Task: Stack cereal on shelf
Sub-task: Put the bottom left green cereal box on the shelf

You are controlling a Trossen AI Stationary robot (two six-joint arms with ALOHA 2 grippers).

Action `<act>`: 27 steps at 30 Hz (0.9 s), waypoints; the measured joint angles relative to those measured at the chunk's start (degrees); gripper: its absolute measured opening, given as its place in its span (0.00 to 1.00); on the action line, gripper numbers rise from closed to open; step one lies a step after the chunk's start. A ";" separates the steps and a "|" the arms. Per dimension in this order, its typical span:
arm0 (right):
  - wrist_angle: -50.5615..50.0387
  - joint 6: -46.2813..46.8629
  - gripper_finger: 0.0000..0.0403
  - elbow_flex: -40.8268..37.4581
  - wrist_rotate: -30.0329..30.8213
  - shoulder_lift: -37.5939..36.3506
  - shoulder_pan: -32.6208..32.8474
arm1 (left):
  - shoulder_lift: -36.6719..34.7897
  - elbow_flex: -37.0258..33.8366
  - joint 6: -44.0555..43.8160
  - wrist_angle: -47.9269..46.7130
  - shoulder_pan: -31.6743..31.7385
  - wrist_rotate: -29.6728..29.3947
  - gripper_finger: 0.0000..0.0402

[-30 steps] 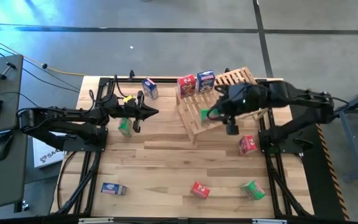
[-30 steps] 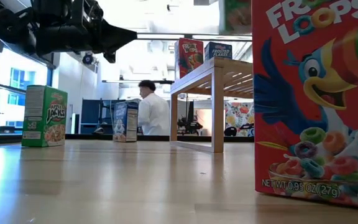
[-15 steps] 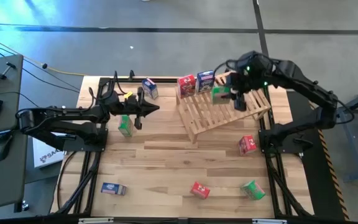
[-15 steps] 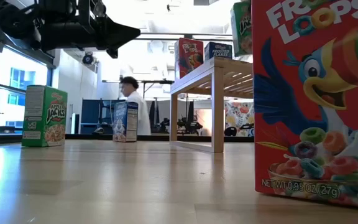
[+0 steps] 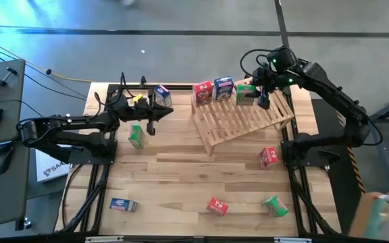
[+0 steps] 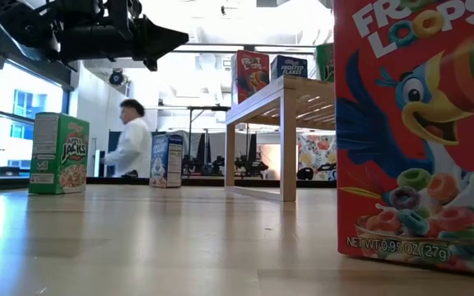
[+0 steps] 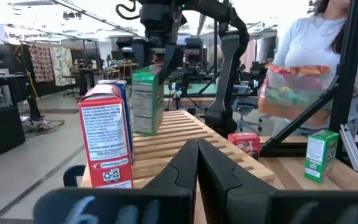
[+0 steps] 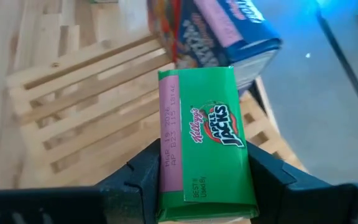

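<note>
- Cereal boxes number nine in the high view: a red box and a blue box stand on the upper end of the slatted wooden shelf, and a green Apple Jacks box is held at that same top row, just beside the blue one.
- Right gripper grasps this green box across its narrow sides — the right wrist view shows the dark fingers pressed on both edges of the box above the slats.
- Step in hand, as it appears: placing the third box in the row. The next move likely calls for lowering it until its base rests on the slats, then letting go without nudging the blue neighbour.
- Left gripper hangs clenched and empty above the table's left side, near a green box and a blue one that remain on the table.
- More boxes wait on the planks: red, red, green and blue.
- Only the low view gives the Froot Loops front close up; the high view alone shows the whole count.
- Left wrist view catches what the others miss — a person beyond the table carrying a clear plastic bin.
</note>
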 joint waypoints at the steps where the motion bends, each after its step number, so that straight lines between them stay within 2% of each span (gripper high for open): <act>1: 0.62 -0.55 0.38 -0.45 -0.37 -0.08 -0.82 | 0.00 0.03 0.07 0.06 0.00 0.00 0.00; 9: 2.15 -3.61 0.38 -0.73 -4.17 0.97 -5.77 | 0.00 0.03 1.93 0.03 0.17 -1.53 0.00; 17: 5.35 -3.86 0.38 -3.58 -5.66 1.20 -6.47 | 0.00 0.03 1.61 0.07 0.87 -1.55 0.00; 20: 6.63 -2.06 0.38 -4.17 -5.12 1.32 -6.47 | 0.00 0.03 1.56 0.07 0.87 -1.55 0.00; 23: 7.67 -0.54 0.39 -4.19 -2.15 1.32 -6.10 | 0.00 0.03 1.54 0.09 0.87 -1.57 0.00; 27: 8.23 -0.39 0.43 -4.19 -0.12 1.32 -5.32 | 0.00 0.03 1.54 0.37 0.87 -1.61 0.00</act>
